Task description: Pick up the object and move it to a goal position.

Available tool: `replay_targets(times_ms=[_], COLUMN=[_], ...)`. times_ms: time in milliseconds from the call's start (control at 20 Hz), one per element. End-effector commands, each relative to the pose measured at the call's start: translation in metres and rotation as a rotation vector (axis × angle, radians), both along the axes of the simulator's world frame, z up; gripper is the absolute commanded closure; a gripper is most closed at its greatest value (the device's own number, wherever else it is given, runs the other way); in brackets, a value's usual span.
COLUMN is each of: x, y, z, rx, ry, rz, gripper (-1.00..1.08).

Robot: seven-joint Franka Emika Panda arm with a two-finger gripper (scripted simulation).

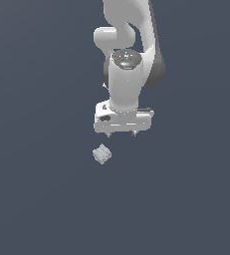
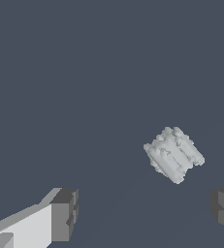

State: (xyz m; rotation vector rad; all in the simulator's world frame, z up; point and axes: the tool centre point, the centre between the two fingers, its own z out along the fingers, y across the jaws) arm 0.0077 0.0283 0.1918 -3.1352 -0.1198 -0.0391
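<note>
Pale grey-white and ridged, the object (image 1: 102,154) lies on the dark slate surface (image 1: 37,199) near its middle, well away from every edge, turned at an angle. Above it hangs the white hand (image 1: 122,133), slightly toward the exterior view's right and not touching it. In the wrist view the two dark fingertips (image 2: 65,213) stand wide apart with nothing between them, and the object (image 2: 174,154) sits just beyond them, nearer one fingertip than the other.

Object (image 1: 102,154) on the flat surface (image 1: 37,199), claw (image 1: 122,133) above, offset toward exterior view's right
</note>
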Motion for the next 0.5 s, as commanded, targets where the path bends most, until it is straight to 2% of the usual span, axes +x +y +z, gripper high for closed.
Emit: replay_targets(times_ms=[0,450], x=[0.001,0.005], y=[-0.003,-0.023], z=[-0.004,-0.026], rx=[-0.002,-0.009], ry=[0.001,0.007], rz=[0.025,0.18], gripper=[-0.92,-0.92])
